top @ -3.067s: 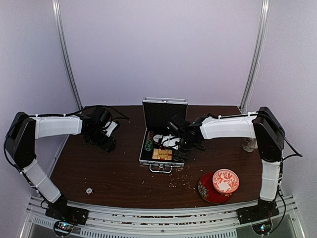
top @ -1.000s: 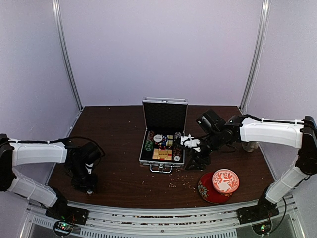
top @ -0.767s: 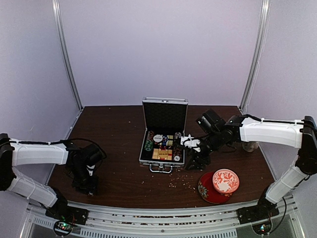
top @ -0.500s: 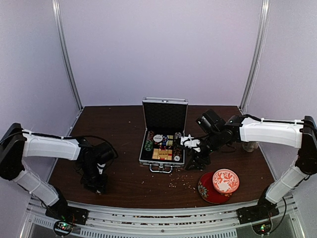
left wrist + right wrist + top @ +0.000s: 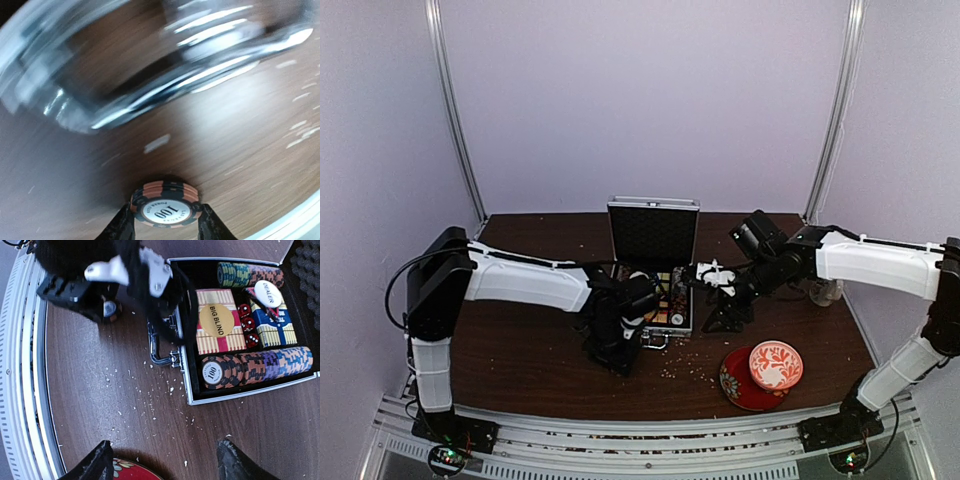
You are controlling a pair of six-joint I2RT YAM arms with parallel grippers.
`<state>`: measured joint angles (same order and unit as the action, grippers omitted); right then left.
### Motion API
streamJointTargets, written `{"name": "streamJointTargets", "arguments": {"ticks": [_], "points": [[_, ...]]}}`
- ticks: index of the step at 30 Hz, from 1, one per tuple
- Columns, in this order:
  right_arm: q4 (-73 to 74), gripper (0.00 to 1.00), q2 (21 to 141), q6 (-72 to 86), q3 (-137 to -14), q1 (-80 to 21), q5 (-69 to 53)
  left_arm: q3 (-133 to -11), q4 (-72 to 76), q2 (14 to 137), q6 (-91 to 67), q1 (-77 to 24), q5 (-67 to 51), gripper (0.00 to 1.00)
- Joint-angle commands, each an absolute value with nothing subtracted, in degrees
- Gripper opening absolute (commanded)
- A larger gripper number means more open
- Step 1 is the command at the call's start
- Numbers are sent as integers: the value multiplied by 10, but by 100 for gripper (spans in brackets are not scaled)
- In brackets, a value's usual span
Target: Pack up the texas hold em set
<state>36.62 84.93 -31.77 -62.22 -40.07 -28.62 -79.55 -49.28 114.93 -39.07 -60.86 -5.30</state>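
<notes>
Lilac walls (image 5: 640, 100) enclose a crumb-flecked wooden table (image 5: 520, 350).

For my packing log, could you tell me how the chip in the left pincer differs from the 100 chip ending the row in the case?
The held chip is clamped by its edges in the left pincer, outside the case; the end chip sits packed in a compartment. The held chip is apart from the others; the end chip stands on edge against its row. Both are round, marked 100, with orange-and-dark rims.
</notes>
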Motion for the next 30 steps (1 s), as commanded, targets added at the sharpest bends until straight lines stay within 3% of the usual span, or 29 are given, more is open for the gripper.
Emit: {"name": "streamJointTargets", "arguments": {"ticks": [1, 12, 18, 19, 21, 24, 27, 30], "points": [[371, 71, 829, -320, -628, -388, -300, -863, -459, 1199, -343, -629, -93, 43], [396, 71, 868, -316, -667, -386, -274, -874, -518, 1110, -284, -623, 1, 57], [424, 72, 907, -322, -708, -416, -223, -809, -530, 1025, -232, -565, 57, 60], [427, 74, 912, -323, -715, -426, -217, -795, -526, 1012, -215, -548, 56, 60], [429, 99, 922, -325, -728, -446, -206, -771, -511, 985, -171, -509, 57, 61], [419, 100, 932, -326, -741, -466, -203, -765, -500, 961, -136, -446, 115, 64], [423, 100, 962, -335, -762, -485, -204, -774, -455, 946, -96, -407, 168, 70], [465, 95, 1012, -357, -804, -509, -202, -775, -387, 930, -62, -394, 245, 88]]}}
